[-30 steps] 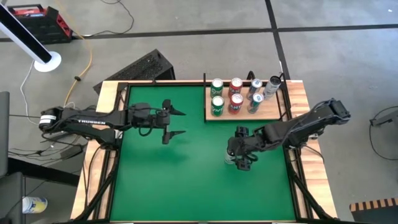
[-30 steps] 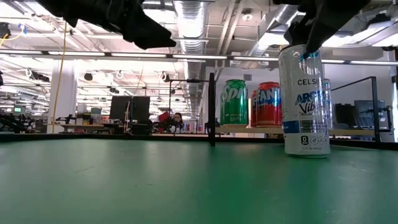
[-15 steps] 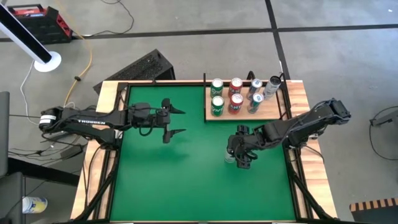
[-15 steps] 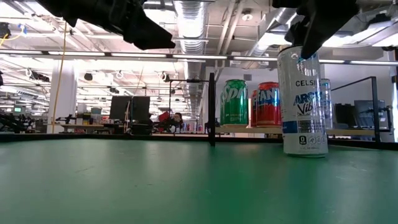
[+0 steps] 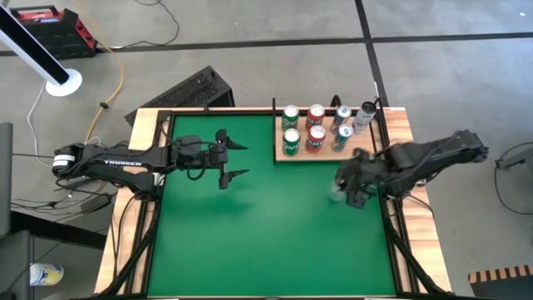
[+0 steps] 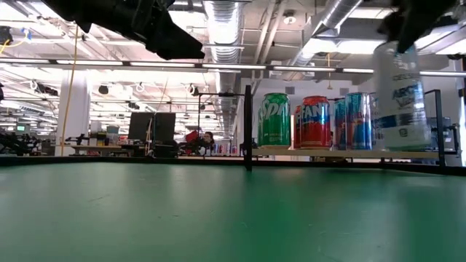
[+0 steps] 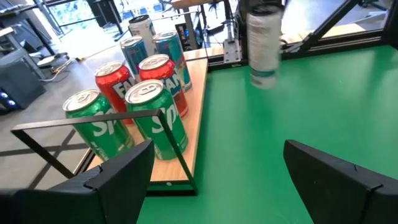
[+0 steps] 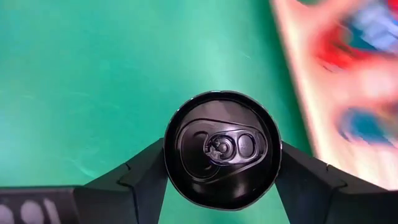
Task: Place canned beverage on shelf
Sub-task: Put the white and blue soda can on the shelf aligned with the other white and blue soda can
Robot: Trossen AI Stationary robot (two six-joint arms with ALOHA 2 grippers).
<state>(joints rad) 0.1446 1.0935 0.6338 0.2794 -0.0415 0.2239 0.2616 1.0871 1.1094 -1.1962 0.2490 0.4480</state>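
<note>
Can (image 6: 399, 98) lifted off surface (image 5: 250, 233), carried twd shelf (image 5: 366, 148) since 0.5 s ago.
R hand (image 5: 348, 185) clamps can top; L hand (image 5: 236, 161) spread wide, idle mid-surface.

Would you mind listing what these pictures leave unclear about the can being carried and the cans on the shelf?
- Carried can: the low view blurs its label, and the right gripper hides its top there.
- Its bottom: the right wrist view shows only the lid, so its clearance above the table is unclear there.
- Shelf: a smear in the right wrist view.
- Blue cans: the front one partly covers the one behind in the low view.
- Left gripper: waits, open.
</note>
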